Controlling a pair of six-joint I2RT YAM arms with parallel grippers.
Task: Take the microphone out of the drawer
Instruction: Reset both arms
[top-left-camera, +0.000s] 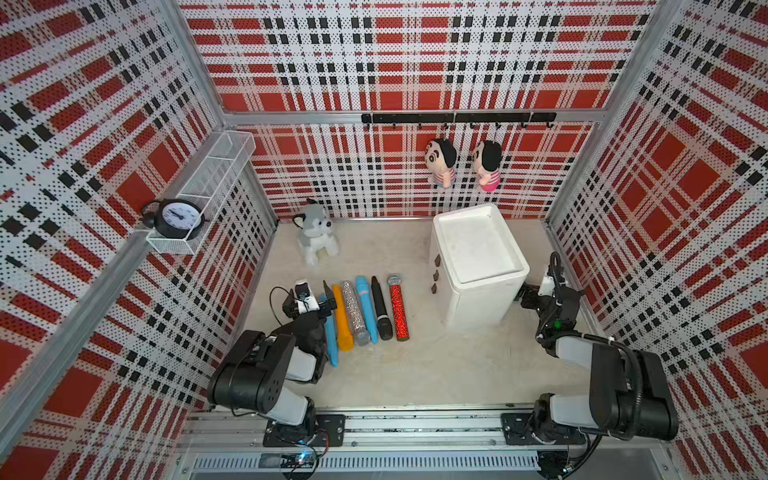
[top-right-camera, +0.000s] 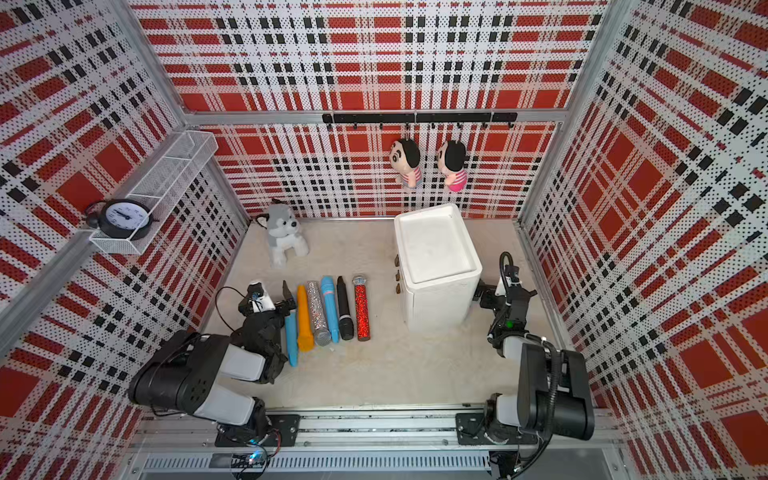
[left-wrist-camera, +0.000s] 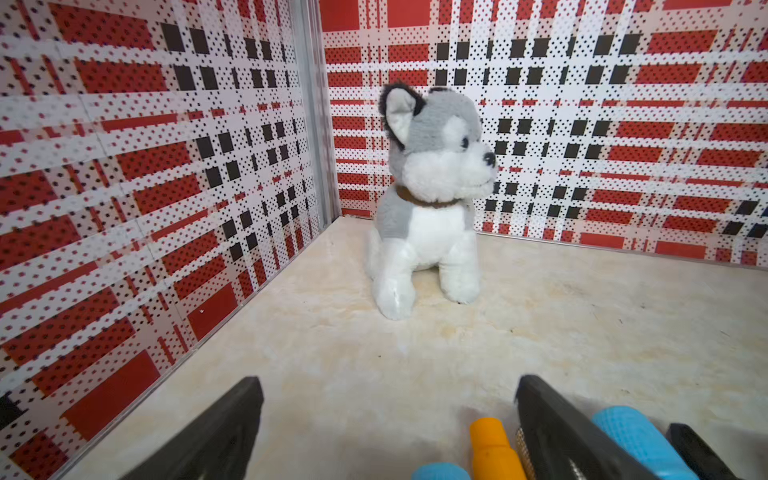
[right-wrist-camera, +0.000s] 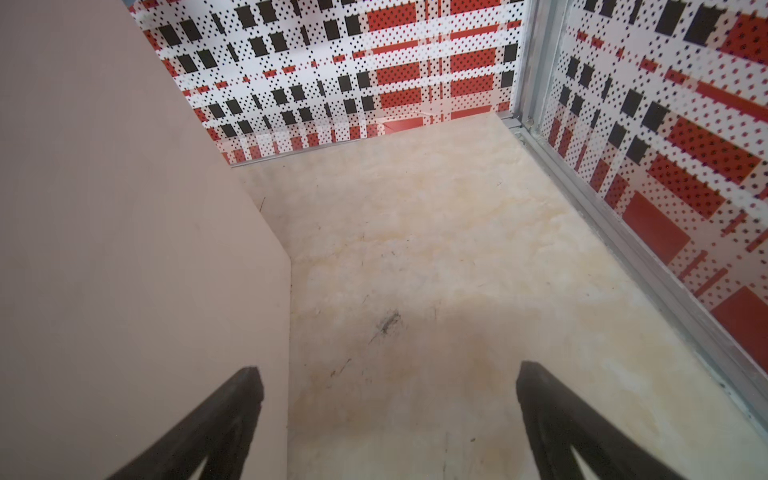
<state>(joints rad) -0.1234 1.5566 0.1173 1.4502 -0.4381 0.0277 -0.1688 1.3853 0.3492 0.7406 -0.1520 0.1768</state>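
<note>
A white drawer cabinet (top-left-camera: 478, 266) stands at the desk's (top-left-camera: 415, 374) 2 o'clock, handles (top-left-camera: 435, 274) facing 9 o'clock. Six microphones (top-left-camera: 365, 309) lie side by side at 9 o'clock, a plush husky (top-left-camera: 316, 237) at 11.

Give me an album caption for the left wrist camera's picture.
Plush husky sits by the plaid corner, framed by the left arm's open fingers, an orange microphone tip peeking in.

You had no text, brand or number you could read anywhere in these views. The clock (top-left-camera: 179, 215) on the wire shelf (top-left-camera: 216, 166) showed marks around its white dial in both top views, but they were too small to make out. A faint grey mark near the top edge of the white cabinet (top-left-camera: 478, 307) was equally illegible.
</note>
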